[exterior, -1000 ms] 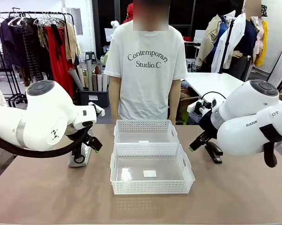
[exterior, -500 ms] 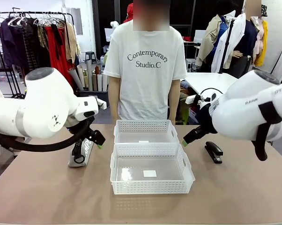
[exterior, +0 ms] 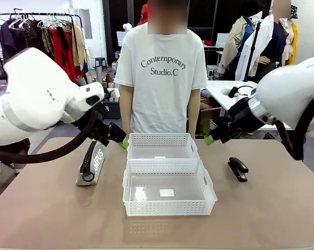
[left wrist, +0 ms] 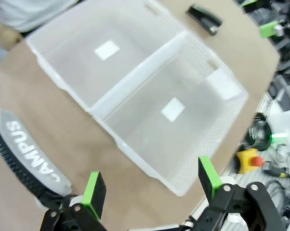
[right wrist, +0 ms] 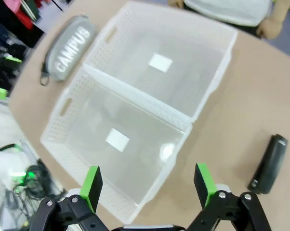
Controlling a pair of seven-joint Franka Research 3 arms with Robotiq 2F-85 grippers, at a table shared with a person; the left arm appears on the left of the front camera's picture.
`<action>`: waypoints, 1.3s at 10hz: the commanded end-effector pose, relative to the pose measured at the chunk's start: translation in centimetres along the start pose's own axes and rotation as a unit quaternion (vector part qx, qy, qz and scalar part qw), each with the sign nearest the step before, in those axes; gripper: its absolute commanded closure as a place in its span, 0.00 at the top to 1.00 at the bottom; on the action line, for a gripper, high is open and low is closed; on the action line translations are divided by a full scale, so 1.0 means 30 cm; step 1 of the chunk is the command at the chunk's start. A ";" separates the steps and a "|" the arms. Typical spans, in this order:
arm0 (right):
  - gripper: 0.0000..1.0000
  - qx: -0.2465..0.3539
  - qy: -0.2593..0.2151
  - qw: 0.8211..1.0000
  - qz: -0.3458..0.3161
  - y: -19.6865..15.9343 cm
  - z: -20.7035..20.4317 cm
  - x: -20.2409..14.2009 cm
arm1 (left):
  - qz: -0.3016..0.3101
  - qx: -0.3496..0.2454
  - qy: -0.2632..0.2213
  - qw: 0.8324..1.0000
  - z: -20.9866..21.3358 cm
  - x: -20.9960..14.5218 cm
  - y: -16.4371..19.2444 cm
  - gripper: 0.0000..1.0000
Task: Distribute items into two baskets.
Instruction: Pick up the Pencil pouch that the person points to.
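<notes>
1. White lattice baskets sit end to end in the middle of the surface (exterior: 261, 219): far basket (exterior: 162, 139) in front of the person (exterior: 162, 78), near basket (exterior: 167, 207) on my side, walls touching. I see a white label on each floor.
2. Grey CAMPUS pouch (exterior: 93, 162) lies on the surface left of the baskets, level with where they meet and apart from both.
3. Black stapler (exterior: 238, 168) lies on the surface right of the baskets, well apart from the pouch.
4. Left jaws: wide open, holding nothing. One of its green pads (exterior: 124, 145) hangs by the far basket's left corner. The pouch is lower and further left, no contact.
5. Left wrist view: pads (left wrist: 94, 187) spread over a corner of the near basket (left wrist: 183, 120), pouch (left wrist: 24, 154) just outside one pad, stapler (left wrist: 203, 15) far off at the top.
6. Right jaws: wide open, nothing held. One green pad (exterior: 207, 136) hangs by the far basket's right corner, and the stapler is nearer me and further right, clear gap.
7. Right wrist view: near basket (right wrist: 130, 192) framed between the pads (right wrist: 203, 183), stapler (right wrist: 268, 163) outside them, pouch (right wrist: 68, 48) well away.
</notes>
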State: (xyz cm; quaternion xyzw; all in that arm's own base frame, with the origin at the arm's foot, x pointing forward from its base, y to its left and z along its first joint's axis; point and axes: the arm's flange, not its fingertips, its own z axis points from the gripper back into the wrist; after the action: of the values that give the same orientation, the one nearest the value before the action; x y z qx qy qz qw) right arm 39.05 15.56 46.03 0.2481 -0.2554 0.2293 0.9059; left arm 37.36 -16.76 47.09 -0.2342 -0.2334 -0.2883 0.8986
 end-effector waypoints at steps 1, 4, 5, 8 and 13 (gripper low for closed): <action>1.00 0.070 -0.048 0.996 -0.015 -0.034 0.033 0.013 | 0.026 -0.057 -0.003 0.998 0.014 -0.004 0.102 1.00; 1.00 0.062 -0.088 0.994 0.020 -0.051 0.040 0.027 | 0.026 -0.053 -0.008 0.998 0.040 -0.007 0.069 1.00; 1.00 0.071 -0.060 0.995 -0.041 -0.019 0.108 0.034 | 0.026 -0.053 -0.008 0.998 0.040 -0.007 0.069 1.00; 1.00 0.071 -0.060 0.995 -0.041 -0.019 0.108 0.034 | 0.026 -0.053 -0.008 0.998 0.040 -0.007 0.069 1.00; 1.00 0.259 -0.102 0.936 -0.215 -0.076 0.267 0.230 | 0.174 -0.196 0.046 0.964 0.155 0.104 0.198 1.00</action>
State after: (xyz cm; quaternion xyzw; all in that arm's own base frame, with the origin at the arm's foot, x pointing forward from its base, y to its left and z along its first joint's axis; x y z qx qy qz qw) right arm 41.15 11.71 54.99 0.5076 -0.2330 0.1102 0.8221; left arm 40.48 -11.68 49.65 -0.4060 -0.0967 -0.2193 0.8819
